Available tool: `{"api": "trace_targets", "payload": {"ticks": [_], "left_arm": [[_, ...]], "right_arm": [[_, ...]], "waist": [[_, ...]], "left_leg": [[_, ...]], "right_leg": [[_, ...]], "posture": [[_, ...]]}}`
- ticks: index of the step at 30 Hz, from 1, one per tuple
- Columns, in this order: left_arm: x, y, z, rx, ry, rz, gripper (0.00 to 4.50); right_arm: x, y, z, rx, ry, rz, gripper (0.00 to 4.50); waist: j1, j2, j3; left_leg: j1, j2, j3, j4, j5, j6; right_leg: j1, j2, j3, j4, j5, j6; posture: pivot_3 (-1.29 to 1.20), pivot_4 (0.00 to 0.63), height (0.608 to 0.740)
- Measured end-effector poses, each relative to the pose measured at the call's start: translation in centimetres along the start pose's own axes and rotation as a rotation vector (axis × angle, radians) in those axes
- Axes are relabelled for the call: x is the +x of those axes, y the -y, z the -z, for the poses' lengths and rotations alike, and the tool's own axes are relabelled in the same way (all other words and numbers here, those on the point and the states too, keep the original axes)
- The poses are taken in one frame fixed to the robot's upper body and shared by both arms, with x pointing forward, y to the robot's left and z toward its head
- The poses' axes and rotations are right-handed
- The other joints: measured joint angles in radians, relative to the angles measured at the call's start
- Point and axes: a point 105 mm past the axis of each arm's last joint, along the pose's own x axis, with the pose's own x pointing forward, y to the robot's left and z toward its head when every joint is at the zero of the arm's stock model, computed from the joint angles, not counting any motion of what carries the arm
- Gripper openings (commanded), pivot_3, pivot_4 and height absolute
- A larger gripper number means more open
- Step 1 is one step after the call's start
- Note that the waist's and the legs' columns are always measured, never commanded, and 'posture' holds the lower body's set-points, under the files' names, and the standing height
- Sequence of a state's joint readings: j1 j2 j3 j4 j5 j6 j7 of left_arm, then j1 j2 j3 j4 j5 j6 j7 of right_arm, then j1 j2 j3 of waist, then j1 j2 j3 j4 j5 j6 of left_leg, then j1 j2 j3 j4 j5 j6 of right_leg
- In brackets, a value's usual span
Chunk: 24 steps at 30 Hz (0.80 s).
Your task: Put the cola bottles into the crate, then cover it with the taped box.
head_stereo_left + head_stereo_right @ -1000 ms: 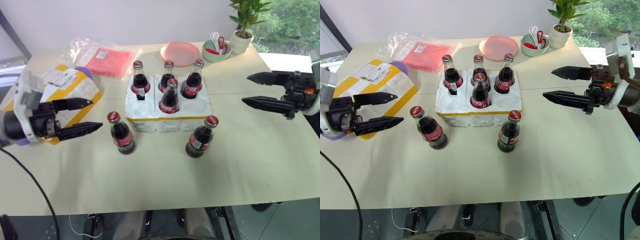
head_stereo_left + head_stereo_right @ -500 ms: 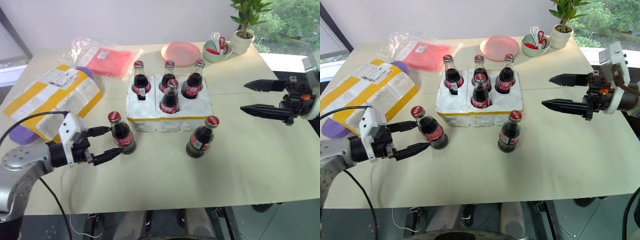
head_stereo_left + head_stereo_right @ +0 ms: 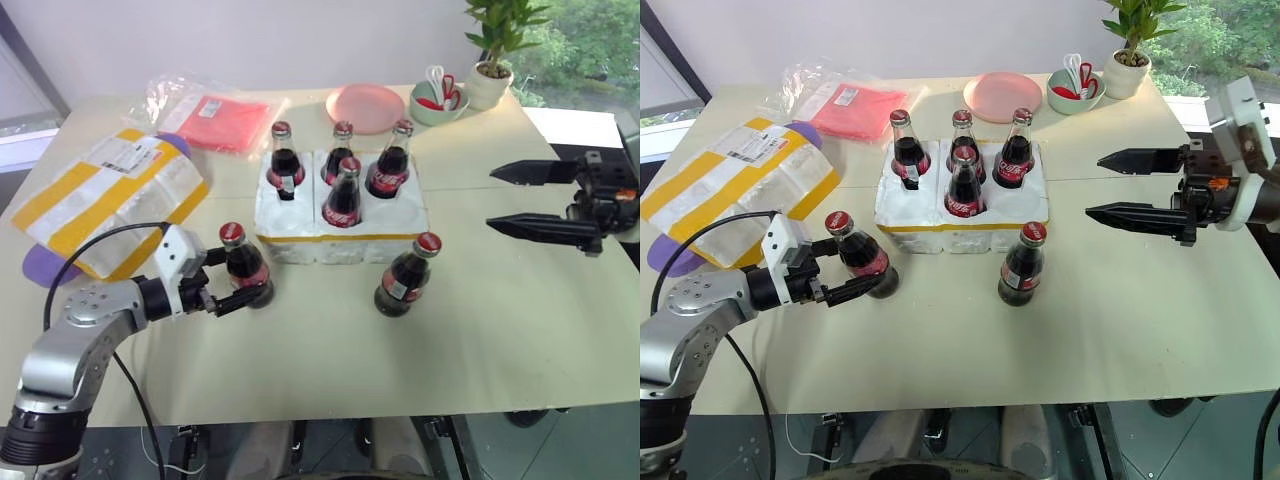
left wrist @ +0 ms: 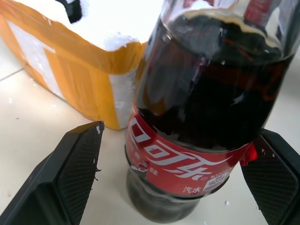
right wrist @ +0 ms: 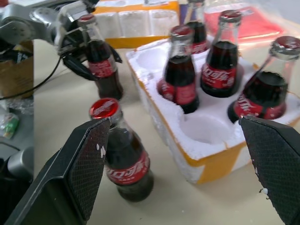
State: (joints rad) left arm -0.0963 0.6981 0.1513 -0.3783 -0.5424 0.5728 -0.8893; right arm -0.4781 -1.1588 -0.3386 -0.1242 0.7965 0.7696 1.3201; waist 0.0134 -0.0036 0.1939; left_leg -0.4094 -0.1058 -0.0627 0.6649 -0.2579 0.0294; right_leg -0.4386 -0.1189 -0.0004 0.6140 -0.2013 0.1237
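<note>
It looks like an office or lab room: a plain cream tabletop (image 3: 520, 330) by a window (image 3: 590, 50) with greenery outside, a potted plant (image 3: 492, 55), bare white wall (image 3: 250, 40).

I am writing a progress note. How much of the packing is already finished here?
Done: four cola bottles stand in the crate. In hand: the left gripper brackets a fifth bottle on the table. Left: that bottle, the sixth bottle, then the taped box on top.

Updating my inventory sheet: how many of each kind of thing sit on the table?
Cola bottles: 6
Foam crate: 1
Taped box: 1
Red packet: 1
Pink plate: 1
Green bowl: 1
Potted plant: 1
Total: 12
</note>
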Motion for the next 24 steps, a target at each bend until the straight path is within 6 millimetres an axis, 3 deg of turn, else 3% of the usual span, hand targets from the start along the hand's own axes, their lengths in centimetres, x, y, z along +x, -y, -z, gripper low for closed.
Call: {"api": "trace_targets", "payload": {"ticks": [2,10,12,17,21,24], "left_arm": [[0.0,0.1,0.0,-0.006,0.003,0.007,2.74],[-1.7,-0.5,-1.0,-0.089,-0.014,0.023,2.76],[-2.9,-0.7,-3.0,-0.11,0.001,0.063,2.76],[-5.2,-1.3,-11.0,-0.022,0.15,0.15,2.76],[-3.7,-3.1,-15.2,-0.013,0.292,0.186,2.76],[-0.8,-4.5,-14.9,-0.027,0.303,0.196,2.76]], "right_arm": [[0.0,-0.2,-0.1,-0.003,0.003,-0.007,4.5],[-0.3,-0.7,-0.3,0.045,-0.003,-0.037,4.5],[-0.4,-0.6,-0.5,0.018,-0.001,-0.025,4.5],[-0.4,-0.3,-0.4,-0.01,-0.003,-0.008,4.5],[0.0,-0.1,0.1,-0.006,0.008,-0.002,4.5],[0.1,-0.1,0.3,-0.002,0.01,0.002,4.5]], "waist": [[0.0,0.0,0.0],[-0.001,-0.001,0.001],[-0.001,-0.003,0.002],[0.002,-0.002,0.002],[-0.001,-0.003,0.001],[0.001,-0.003,0.002]], "left_leg": [[0.0,0.0,0.0,0.0,0.0,0.0],[-0.001,0.001,0.0,-0.001,0.0,0.0],[-0.002,0.001,0.0,-0.001,0.0,0.0],[-0.001,-0.001,0.0,0.0,0.0,0.0],[-0.001,-0.002,0.0,0.001,0.0,0.001],[-0.001,-0.002,0.0,0.001,0.0,0.0]], "right_leg": [[0.0,0.0,0.0,0.0,0.0,0.0],[-0.002,0.0,0.0,0.0,0.0,0.0],[-0.003,0.001,0.0,0.0,0.0,0.0],[-0.001,0.001,-0.001,0.0,0.0,0.0],[0.0,0.001,-0.001,0.0,0.0,0.001],[0.0,0.001,-0.001,0.0,0.0,0.001]], "posture": [[0.0,0.15,0.74],[0.0,0.15,0.74],[0.0,0.15,0.74],[0.0,0.15,0.74],[0.0,0.15,0.74],[0.0,0.15,0.74]]}}
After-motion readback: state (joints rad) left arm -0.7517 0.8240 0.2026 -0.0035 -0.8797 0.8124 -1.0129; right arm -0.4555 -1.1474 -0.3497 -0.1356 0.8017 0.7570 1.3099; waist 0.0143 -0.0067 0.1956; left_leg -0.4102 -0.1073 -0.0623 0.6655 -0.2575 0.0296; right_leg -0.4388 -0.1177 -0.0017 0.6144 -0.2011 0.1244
